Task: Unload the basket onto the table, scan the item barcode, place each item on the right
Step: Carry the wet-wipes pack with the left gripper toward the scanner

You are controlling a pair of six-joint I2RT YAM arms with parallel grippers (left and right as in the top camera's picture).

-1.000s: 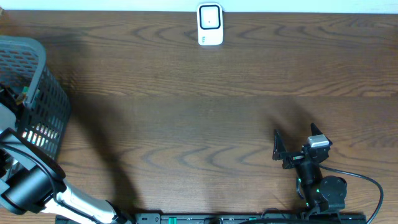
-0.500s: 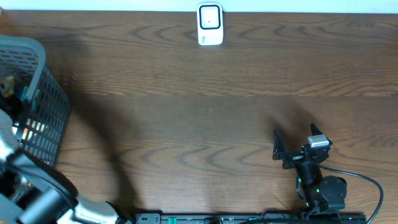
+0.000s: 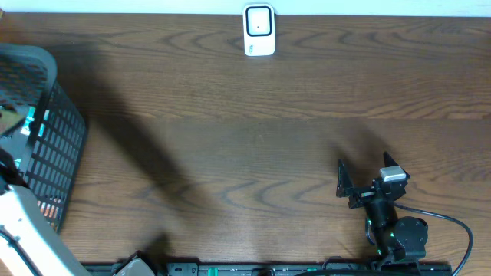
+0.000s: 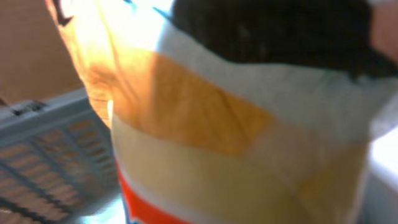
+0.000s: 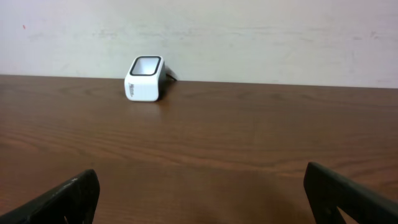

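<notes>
Left end effector (image 4: 273, 31) clenched on orange-white packet (image 4: 236, 143) (print blurred, unreadable; long axis unclear). Basket (image 4: 43, 143) at frame's lower left. Right end effector (image 5: 202, 196) released; scanner (image 5: 145, 79) upper left.

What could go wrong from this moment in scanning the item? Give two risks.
The orange-and-white soft packet fills the blurred left wrist view with no barcode showing, so it may reach the white box-shaped scanner facing wrongly. It is held well above the grey mesh plastic basket and could fall if the grip loosens.
</notes>
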